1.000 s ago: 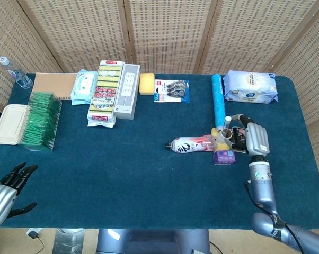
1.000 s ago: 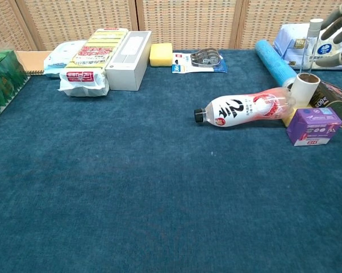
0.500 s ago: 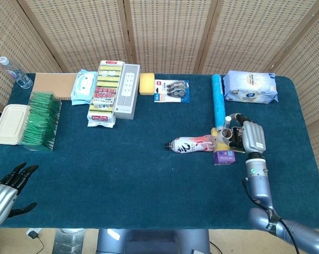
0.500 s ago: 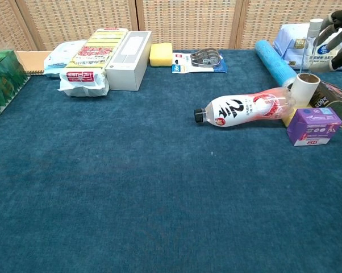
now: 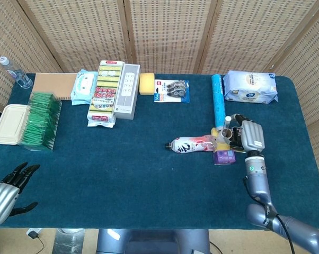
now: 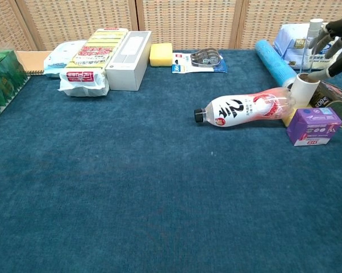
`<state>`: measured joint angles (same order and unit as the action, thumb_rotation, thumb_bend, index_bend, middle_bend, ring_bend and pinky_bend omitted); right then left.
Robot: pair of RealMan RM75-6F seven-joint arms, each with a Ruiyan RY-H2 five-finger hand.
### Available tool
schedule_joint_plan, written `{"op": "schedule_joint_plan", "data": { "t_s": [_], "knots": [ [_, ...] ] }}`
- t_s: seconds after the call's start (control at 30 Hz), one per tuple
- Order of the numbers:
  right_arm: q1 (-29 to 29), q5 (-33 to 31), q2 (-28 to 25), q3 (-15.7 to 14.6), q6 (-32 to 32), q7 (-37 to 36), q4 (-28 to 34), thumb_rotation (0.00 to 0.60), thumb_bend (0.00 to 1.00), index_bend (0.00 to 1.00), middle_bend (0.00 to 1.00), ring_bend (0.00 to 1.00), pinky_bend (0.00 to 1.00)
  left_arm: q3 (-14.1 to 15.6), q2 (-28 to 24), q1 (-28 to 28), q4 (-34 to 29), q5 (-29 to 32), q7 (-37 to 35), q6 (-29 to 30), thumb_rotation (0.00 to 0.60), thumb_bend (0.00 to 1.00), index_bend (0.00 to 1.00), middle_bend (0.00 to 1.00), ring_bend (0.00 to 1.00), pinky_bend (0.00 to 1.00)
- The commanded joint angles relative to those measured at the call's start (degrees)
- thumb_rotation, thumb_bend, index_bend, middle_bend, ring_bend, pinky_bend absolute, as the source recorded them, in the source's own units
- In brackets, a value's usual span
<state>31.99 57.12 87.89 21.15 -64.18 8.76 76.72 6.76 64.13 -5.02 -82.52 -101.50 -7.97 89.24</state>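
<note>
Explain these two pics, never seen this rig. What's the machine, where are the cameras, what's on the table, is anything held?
It is a two-armed robot with five-finger hands, at a table covered in blue cloth. The head view looks down from above; the chest view looks across the table from lower down.

The right hand hovers with fingers spread over a cluster: a white roll, a slim spray bottle, a purple box and a drink bottle lying on its side. Whether it touches anything is unclear; it grips nothing. The left hand sits off the near left corner, open and holding nothing.

Further back: a blue tube, a wipes pack, a yellow sponge, a white box and green packets.
</note>
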Motion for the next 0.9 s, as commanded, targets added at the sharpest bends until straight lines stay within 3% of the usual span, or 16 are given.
{"op": "schedule_joint_plan", "data": {
  "t_s": [0.03, 0.23, 0.9],
  "knots": [
    [0.18, 0.1, 0.32, -0.24, -0.01, -0.08, -0.56, 0.6, 0.24, 0.36, 0.35, 0.37, 0.35, -0.01, -0.02, -0.12, -0.16, 0.12, 0.14, -0.25, 0.6, 0.11, 0.0, 0.16, 0.08, 0.3],
    [0.21, 0.13, 0.6, -0.56, -0.36, 0.13, -0.81, 0.6, 0.24, 0.4, 0.37, 0.38, 0.35, -0.01, -0.08, -0.22, -0.3, 0.25, 0.27, -0.48, 0.6, 0.11, 0.0, 0.16, 0.08, 0.3],
    [2.01, -1.77, 2.75, -0.02, -1.08, 3.46, -0.38, 0.6, 0.24, 0.41, 0.38, 0.41, 0.36, 0.15, -0.36, -0.1, -0.02, 0.08, -0.65, 0.05, 0.6, 0.11, 0.0, 0.16, 0.08, 0.3]
  ]
}}
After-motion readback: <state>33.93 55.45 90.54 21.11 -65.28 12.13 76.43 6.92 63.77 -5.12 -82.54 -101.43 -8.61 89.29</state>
